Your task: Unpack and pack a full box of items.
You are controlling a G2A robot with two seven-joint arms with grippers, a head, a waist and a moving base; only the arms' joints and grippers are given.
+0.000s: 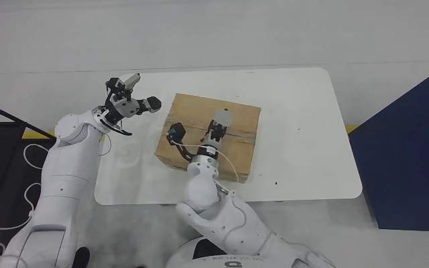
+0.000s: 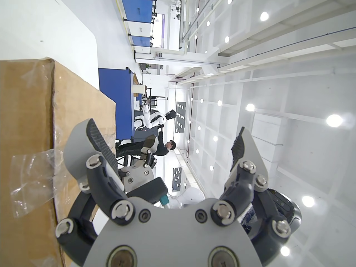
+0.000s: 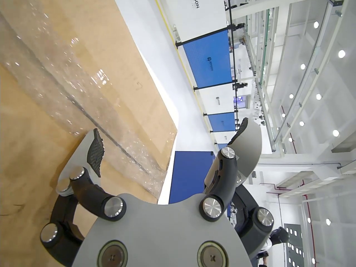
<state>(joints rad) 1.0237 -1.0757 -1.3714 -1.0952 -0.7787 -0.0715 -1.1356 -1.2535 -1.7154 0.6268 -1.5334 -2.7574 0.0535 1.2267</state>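
1. We see the cardboard box (image 1: 211, 137) near the middle of the white table (image 1: 301, 120), sitting slightly askew to the table's edges, with its top flaps shut.
2. A strip of clear tape (image 3: 55, 70) runs along the seam between the flaps. A loose, crinkled piece of clear film (image 2: 30, 179) sticks out from one side of the box.
3. The right gripper (image 1: 199, 125) is above the top of the box, close to the taped seam, with its two fingers spread wide and nothing between them. One finger pad (image 3: 94, 151) sits low over the cardboard, but we cannot tell whether it touches.
4. The left gripper (image 1: 144, 92) is off the box, over the table just beside the box's left side. Its fingers are spread apart too and hold nothing.
5. Blue partition panels (image 3: 208, 62) stand in the room behind the table.
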